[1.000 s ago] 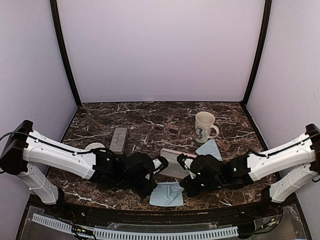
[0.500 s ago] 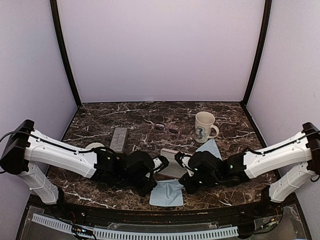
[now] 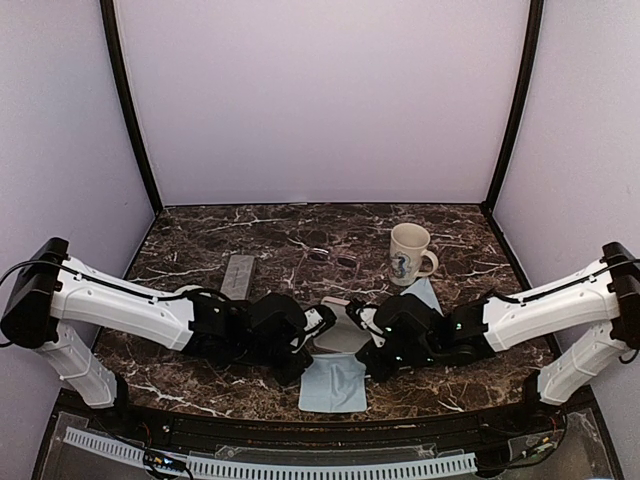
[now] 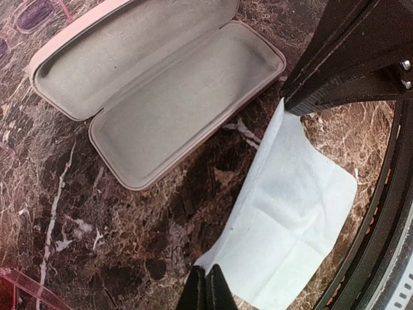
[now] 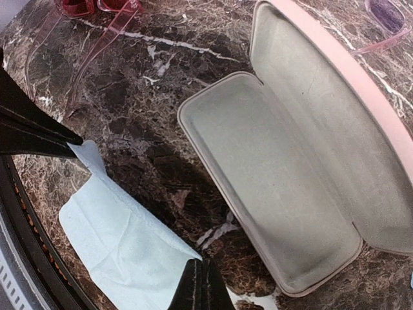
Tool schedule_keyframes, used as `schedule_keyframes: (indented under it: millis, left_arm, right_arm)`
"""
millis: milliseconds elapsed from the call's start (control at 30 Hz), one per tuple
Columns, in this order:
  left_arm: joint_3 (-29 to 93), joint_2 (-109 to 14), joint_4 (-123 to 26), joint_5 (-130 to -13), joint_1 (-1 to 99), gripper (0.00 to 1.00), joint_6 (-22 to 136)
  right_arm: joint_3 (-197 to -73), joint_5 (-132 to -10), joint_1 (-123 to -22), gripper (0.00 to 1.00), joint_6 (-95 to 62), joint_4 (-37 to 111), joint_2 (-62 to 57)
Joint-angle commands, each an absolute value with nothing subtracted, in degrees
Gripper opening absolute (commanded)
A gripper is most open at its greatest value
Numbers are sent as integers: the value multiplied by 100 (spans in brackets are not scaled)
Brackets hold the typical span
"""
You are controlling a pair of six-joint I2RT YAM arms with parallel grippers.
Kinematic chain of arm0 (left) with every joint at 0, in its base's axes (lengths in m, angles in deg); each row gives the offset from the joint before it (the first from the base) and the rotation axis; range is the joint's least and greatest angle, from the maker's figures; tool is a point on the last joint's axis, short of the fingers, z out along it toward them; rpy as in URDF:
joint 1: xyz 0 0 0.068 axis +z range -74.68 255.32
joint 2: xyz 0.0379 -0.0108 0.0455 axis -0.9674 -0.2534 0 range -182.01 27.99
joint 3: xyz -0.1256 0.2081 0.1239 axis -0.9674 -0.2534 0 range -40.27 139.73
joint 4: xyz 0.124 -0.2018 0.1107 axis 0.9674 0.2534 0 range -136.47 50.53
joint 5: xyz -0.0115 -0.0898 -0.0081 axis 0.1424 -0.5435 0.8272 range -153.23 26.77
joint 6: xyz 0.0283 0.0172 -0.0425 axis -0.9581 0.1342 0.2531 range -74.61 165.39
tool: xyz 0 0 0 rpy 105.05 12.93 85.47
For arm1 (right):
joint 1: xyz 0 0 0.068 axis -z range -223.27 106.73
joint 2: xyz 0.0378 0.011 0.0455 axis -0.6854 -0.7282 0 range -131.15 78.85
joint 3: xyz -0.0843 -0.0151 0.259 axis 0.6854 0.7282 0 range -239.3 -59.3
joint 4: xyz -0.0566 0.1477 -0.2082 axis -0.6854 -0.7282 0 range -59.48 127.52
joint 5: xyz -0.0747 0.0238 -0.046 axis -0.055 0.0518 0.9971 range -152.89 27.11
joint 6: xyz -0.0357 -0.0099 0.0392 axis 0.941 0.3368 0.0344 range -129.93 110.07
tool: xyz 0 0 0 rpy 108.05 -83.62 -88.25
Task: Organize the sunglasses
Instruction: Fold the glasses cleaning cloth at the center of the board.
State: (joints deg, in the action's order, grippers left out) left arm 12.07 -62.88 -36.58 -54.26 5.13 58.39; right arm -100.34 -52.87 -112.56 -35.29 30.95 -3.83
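The left end effector [image 4: 201,289] and right end effector [image 5: 200,282] each pinch the cloth [image 4: 290,213] by a corner; uneven pulls could free it. Sweeping arms could hit the red-pink sunglasses [image 5: 80,6] by the case [image 4: 161,97] (dark sunglasses [image 3: 333,258] lie behind).

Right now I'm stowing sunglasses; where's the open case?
In the top view, the open case lies centre-table, just beyond the nearest blue cloth, nearer than the mug.
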Motion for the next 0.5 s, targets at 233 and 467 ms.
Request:
schedule_keyframes:
  millis: [233, 467]
  left_arm:
    - [1126, -6356, -3671, -5407, 608, 1, 5549]
    - [959, -6348, -3932, -5835, 615, 0, 5445]
  right_arm:
    - [-10365, -5507, -11043, 0, -3088, 2970, -597]
    - [-10218, -5948, -11039, 0, -3054, 3129, -621]
